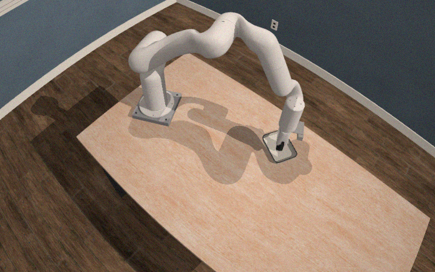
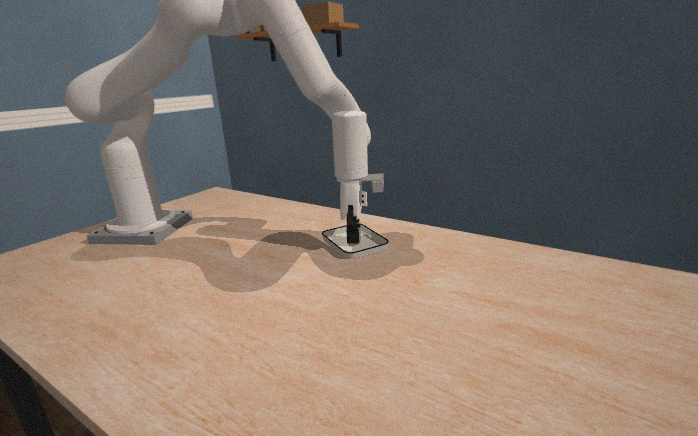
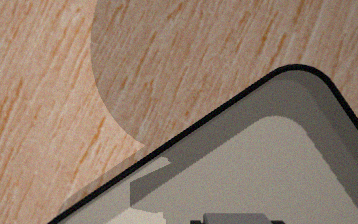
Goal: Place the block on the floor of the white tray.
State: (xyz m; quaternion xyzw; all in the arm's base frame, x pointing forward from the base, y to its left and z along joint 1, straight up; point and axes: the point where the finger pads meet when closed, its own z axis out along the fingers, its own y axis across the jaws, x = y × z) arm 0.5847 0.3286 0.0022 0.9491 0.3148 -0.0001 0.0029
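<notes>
The table (image 2: 341,335) has a pale wood top with fine orange-brown grain and a matt finish. The tray (image 1: 291,155) looks like smooth white plastic with a dark rim, dull rather than shiny. The arm (image 1: 263,50) wears smooth off-white casing with a soft satin look, standing on a grey metal-looking base plate (image 1: 137,115) near the table's far corner. The floor (image 1: 27,209) is dark wood planking, matt. The block (image 2: 351,231) is plain matt grey.

A white arm (image 1: 263,50) on a grey base plate (image 1: 172,116). The table (image 2: 395,335) is pale peach wood grain. The white tray (image 2: 377,244) has a black rim; the block (image 2: 351,233) is grey. Walls are slate blue, the floor (image 1: 27,202) dark brown planks.
</notes>
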